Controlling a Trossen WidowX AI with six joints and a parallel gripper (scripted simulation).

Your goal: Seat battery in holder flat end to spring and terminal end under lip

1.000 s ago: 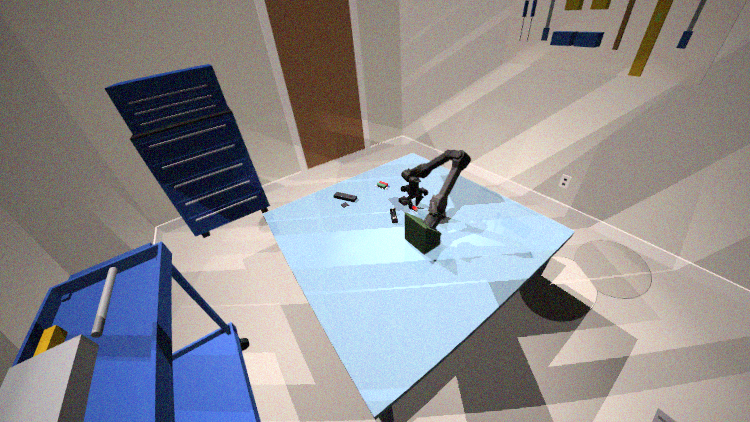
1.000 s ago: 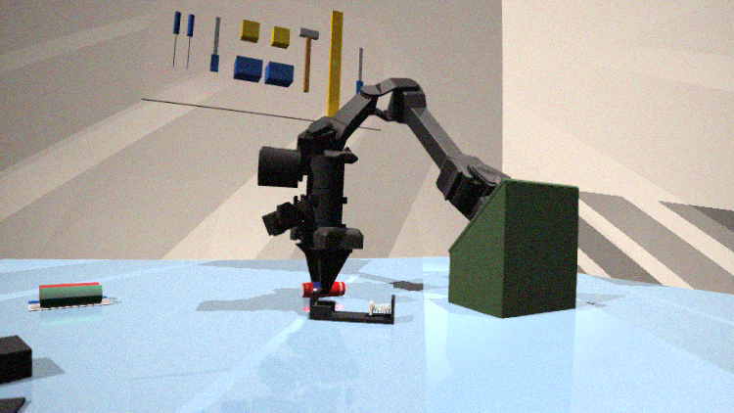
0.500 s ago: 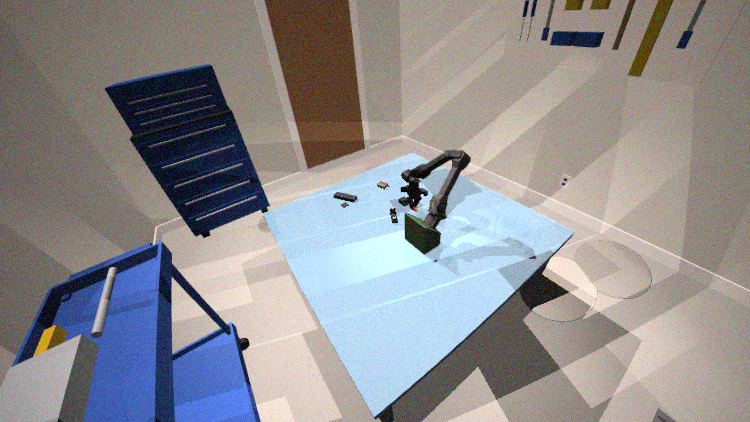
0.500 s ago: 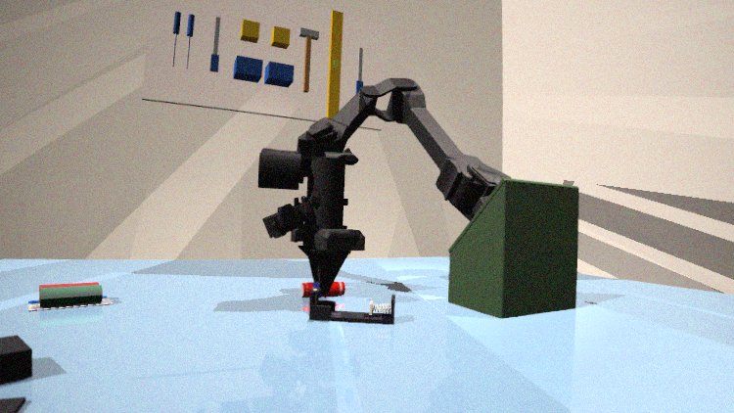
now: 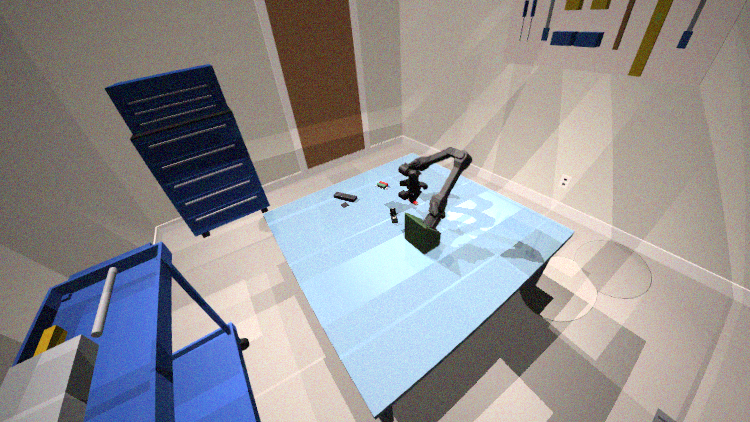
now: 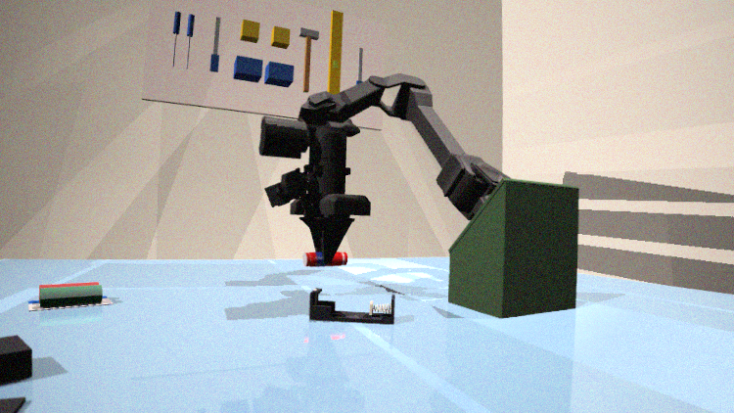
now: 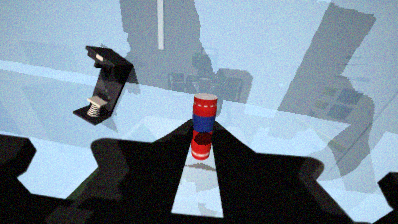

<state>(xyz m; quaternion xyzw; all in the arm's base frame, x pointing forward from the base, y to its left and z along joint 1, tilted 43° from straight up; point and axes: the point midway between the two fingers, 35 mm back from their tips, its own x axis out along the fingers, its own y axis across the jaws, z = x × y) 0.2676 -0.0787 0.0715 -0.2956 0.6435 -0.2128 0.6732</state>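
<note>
above the light blue table (image 6: pixel 154 359), the pincer (image 6: pixel 325 254) points straight down and is closed on the battery (image 6: pixel 325 258). it holds the battery by its blue middle band, so the red ends stick out on both sides. the battery lies level, up in the air, off the table. the black holder (image 6: pixel 351 308) sits on the table below it and closer to the outside camera, with nothing in it. its small spring (image 6: pixel 381 307) is at the right end and the raised lip is at the left end. a green block (image 6: pixel 518 246) stands near the holder, on its right.
</note>
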